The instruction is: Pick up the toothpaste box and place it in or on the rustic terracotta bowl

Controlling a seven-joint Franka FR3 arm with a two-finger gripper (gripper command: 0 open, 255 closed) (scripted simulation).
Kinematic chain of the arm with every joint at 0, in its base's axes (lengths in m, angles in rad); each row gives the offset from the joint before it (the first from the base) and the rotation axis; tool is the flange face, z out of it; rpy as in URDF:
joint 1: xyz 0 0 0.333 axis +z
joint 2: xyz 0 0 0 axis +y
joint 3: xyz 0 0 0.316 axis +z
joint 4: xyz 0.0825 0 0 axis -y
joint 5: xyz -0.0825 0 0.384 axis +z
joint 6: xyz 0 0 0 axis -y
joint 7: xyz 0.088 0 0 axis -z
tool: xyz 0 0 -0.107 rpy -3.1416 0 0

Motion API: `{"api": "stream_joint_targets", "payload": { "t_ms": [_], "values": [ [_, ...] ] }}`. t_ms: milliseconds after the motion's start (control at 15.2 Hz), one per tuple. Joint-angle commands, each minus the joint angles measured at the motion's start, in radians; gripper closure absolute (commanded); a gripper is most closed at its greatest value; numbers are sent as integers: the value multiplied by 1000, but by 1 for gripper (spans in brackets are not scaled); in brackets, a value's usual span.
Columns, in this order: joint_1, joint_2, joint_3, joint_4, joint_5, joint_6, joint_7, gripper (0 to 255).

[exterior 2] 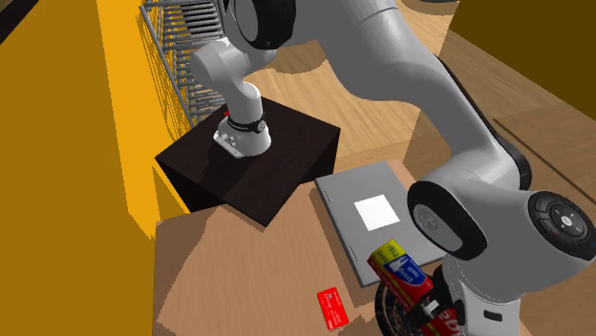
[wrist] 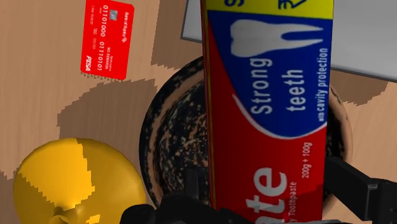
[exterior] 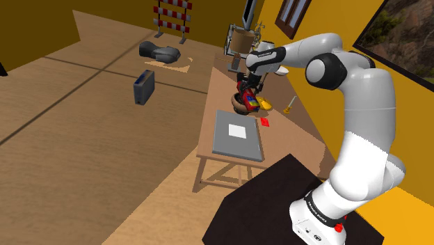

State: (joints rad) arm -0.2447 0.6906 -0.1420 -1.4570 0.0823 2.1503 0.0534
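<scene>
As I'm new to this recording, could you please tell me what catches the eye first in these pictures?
The red, blue and yellow toothpaste box, clasped in the black gripper, hangs over the dark speckled bowl. A red card lies beside the bowl, with a yellow bell-shaped thing nearby.

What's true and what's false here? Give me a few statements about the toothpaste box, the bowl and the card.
1. The hand clasps the toothpaste box. True.
2. The box rests on the table. False: it hangs over the dark bowl.
3. The red card lies in the bowl. False: it lies on the table beside it.
4. A yellow object sits near the bowl. True.
</scene>
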Motion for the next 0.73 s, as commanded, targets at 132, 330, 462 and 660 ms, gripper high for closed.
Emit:
{"api": "stream_joint_targets", "payload": {
  "t_ms": [132,330,462,660],
  "values": [
    [3,-36,-3,14,-5,-50,3,0],
    [4,-61,-6,33,-8,-95,5,0],
    [4,-61,-6,33,-8,-95,5,0],
    [4,-61,-6,33,-8,-95,5,0]
  ]
}}
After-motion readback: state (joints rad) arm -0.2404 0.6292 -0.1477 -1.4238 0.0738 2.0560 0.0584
